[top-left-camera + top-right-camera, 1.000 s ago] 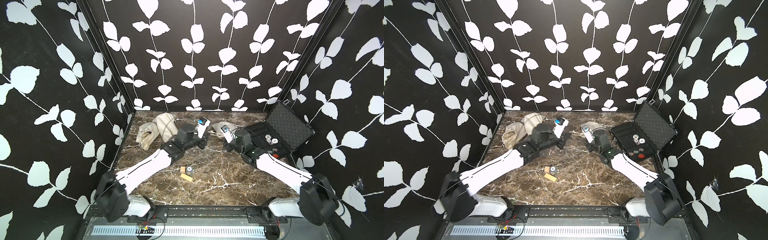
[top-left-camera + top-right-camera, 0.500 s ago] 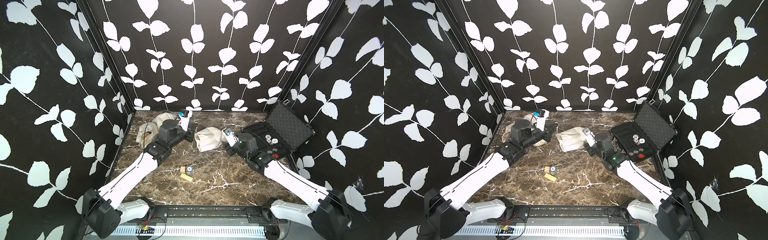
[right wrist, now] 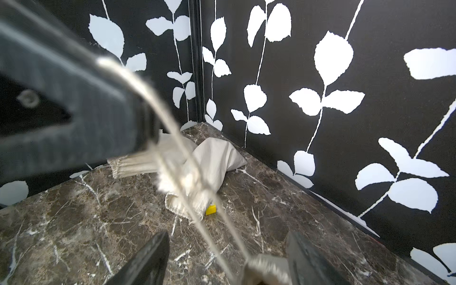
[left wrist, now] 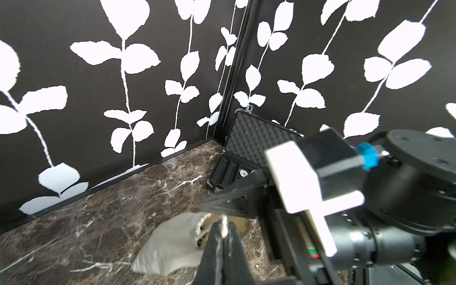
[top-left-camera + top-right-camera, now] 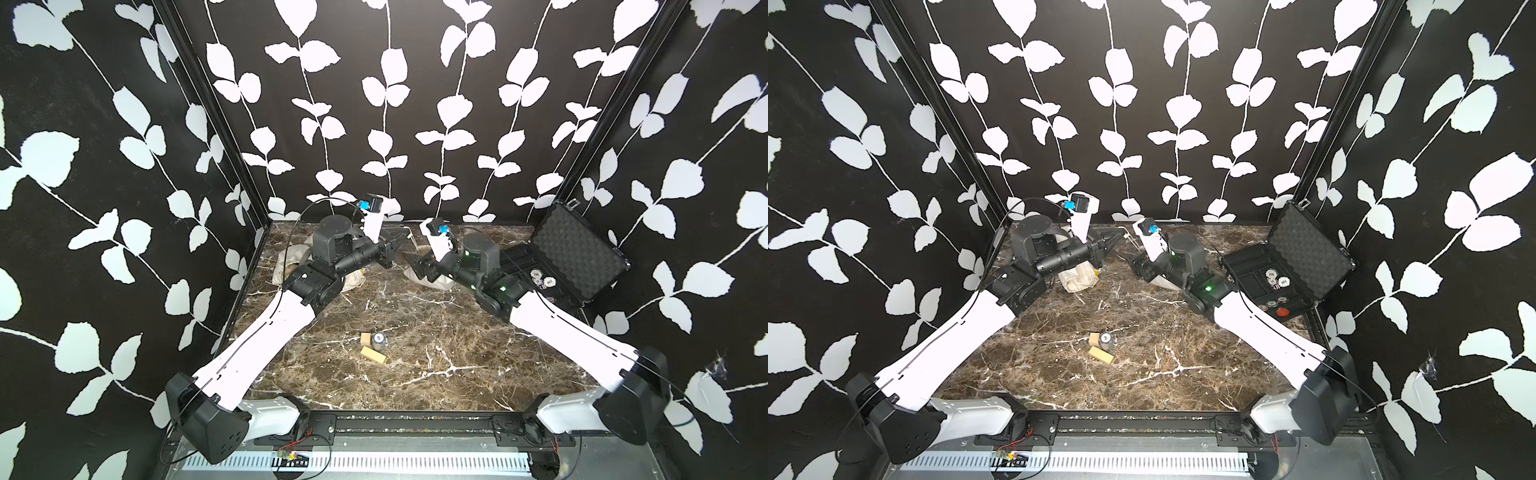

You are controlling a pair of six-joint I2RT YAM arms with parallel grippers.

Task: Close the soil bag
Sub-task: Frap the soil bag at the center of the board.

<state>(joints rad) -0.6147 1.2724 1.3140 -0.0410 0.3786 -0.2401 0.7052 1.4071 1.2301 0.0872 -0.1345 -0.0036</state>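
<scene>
Soil bag [image 5: 434,282]: in both top views it lies on the marble tabletop [image 5: 415,374] toward the back, right of centre, partly covered by the right gripper [image 5: 415,264]. The open black case [image 5: 577,257] stands just beside that arm. The left gripper [image 5: 399,243] hangs above the table near the back wall, well apart from the wooden block [image 5: 372,355] and the small can [image 5: 379,339] at mid-table. A pile of other cloth bags [image 5: 1077,278] lies under the left arm. Left wrist view: the left gripper's jaws are pressed together on the white drawstring [image 4: 224,222], which leads to the bag mouth. Brown material shows inside the mouth, and the bag body rests on its side on the tabletop. One finger of the right gripper stands just above the mouth. Right wrist view: the right gripper's jaws stand wide apart and clamp nothing. The gathered bag neck sits between them, nearer one finger. The drawstring runs in a shallow curve from the neck up to the tip of the left gripper, which is blurred in the foreground. The other cloth bags and a yellow block [image 3: 211,209] lie toward the far corner.
</scene>
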